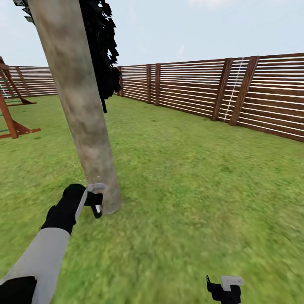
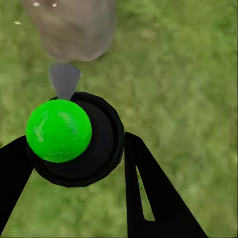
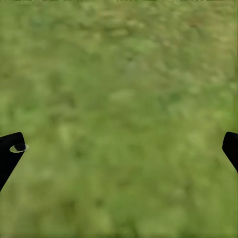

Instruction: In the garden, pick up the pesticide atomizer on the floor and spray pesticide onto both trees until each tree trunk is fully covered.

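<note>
Nearest the robot, the right gripper (image 3: 119, 148) is hanging low over bare grass (image 3: 119, 74) with its fingers spread wide and nothing between them. Further forward, the left gripper (image 2: 74, 163) is clamping the sprayer (image 2: 74, 141), a black body with a bright green ball on it, and its grey nozzle (image 2: 63, 79) is pointing at the foot of the tree trunk (image 1: 82, 105), which is standing just beyond the tip. A few whitish specks (image 1: 82, 173) are showing on the bark low down; how much of the trunk is covered, I cannot tell. The likely trouble from here is the nozzle sitting so close that mist is reaching only one low patch, leaving the upper bark and far side dry, or the arm bumping the trunk. Behind, the lawn is running to a slatted wooden fence (image 1: 253, 93), with a dark tree (image 1: 101, 50) near it.
</note>
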Controlling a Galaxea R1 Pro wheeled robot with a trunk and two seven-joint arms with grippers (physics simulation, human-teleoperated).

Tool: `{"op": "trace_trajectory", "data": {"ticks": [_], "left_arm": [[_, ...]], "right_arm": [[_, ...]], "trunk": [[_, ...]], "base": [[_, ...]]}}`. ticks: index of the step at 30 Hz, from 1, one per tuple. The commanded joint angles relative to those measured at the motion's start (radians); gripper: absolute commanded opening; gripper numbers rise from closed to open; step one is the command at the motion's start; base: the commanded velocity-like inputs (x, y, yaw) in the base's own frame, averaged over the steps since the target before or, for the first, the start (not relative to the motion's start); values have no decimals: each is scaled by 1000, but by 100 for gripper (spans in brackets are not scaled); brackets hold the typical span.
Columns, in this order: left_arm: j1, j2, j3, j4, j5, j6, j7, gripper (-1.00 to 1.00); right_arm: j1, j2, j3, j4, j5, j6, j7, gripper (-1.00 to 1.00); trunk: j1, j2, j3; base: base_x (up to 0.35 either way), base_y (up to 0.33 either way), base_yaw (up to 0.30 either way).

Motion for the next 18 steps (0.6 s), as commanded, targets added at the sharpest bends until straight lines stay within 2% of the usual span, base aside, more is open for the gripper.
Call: {"op": "trace_trajectory", "data": {"ticks": [1, 2, 4, 5, 6, 7, 10, 11, 12, 15, 16, 18], "left_arm": [[-5, 9, 1, 1, -12, 6, -12, -100], [-16, 26, 1, 2, -12, 9, -13, -100], [-44, 80, 1, 3, -10, 18, -23, -100], [-58, 94, 1, 3, -10, 19, -45, -100], [-72, 125, -1, 3, -12, 20, -106, -100], [-74, 137, -12, 8, -13, 20, -128, -100], [-75, 166, -52, 68, -12, 21, -163, -100], [-75, 173, -59, 88, -14, 21, -227, -100], [-76, 175, -61, 90, -16, 20, -260, -100], [-75, 179, -71, 86, -25, 20, -281, -100], [-73, 183, -86, 89, -45, 20, -283, -100], [-72, 204, -93, 93, -64, 20, -287, -100]], "right_arm": [[0, 0, 9, 0, -4, -1, -5, 100], [0, 0, 9, 0, -4, 0, -6, 100], [0, 0, 9, 0, -4, 0, -6, 100], [0, 0, 9, 0, -4, 0, -6, 100], [0, 0, 9, 0, -4, 1, -6, 100], [0, 0, 9, 0, -4, 1, -6, 100], [0, 0, 9, 0, -4, 1, -6, 100], [0, 0, 9, 0, -4, 1, -6, 100], [0, 0, 9, 0, -4, 1, -7, 100], [0, 0, 9, 0, -4, 1, -7, 100], [0, 0, 9, 0, -4, 1, -7, 100], [0, 0, 9, 0, -4, 1, -7, 100]], "trunk": [[0, 0, -1], [0, 0, -1], [0, 0, -1], [0, 0, -1], [0, 0, -1], [0, 0, -1], [0, 0, -1], [0, 0, -1], [0, 0, -1], [0, 0, -1], [0, 0, -1], [0, 0, -1]], "base": [[0, 0, 0], [0, 0, 0], [0, 0, 0], [0, 0, 0], [0, 0, 0], [0, 0, 0], [0, 0, 0], [0, 0, 0], [0, 0, 0], [0, 0, 0], [12, 6, 0], [194, 116, 0]]}}
